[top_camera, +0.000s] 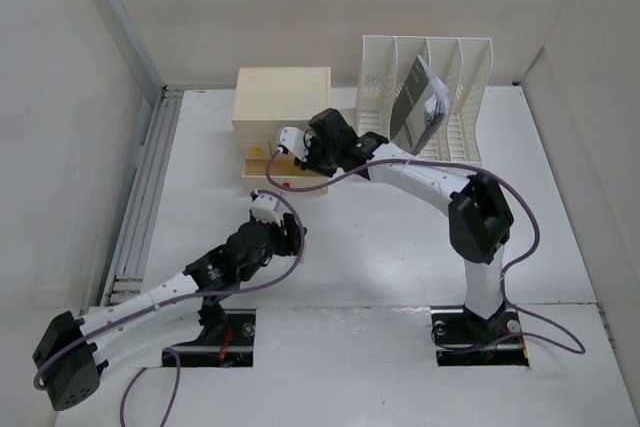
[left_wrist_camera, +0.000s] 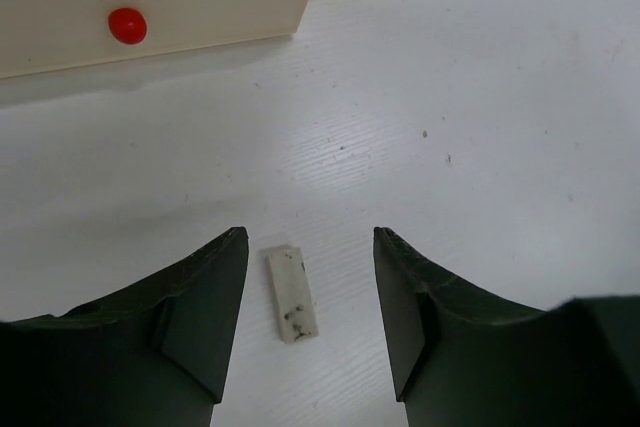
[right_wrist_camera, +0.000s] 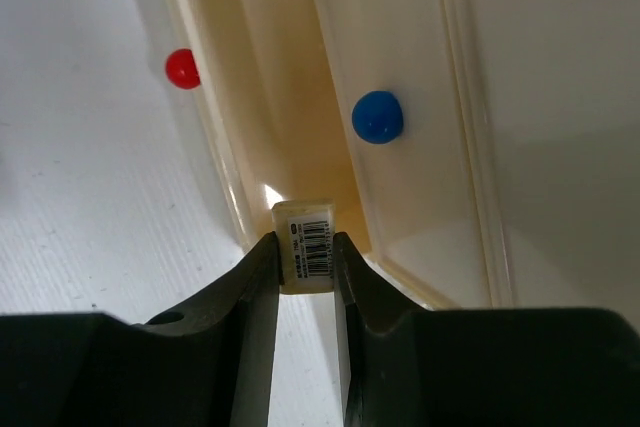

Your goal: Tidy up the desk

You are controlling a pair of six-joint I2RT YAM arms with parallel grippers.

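A robotics lab cell staged as an office: bare white panels (top_camera: pixel 60 97) box in the worktop (top_camera: pixel 385 252), a drawer box (top_camera: pixel 282 97) at 12 o'clock, a file rack (top_camera: pixel 378 82) at 1 o'clock.

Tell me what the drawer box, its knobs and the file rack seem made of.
Drawer box: cream, slightly glossy, likely plastic; its thin drawer walls catch a bright highlight. Red knob and blue knob: smooth, probably plastic; faint highlights. File rack: white moulded plastic, judging by its slotted walls.
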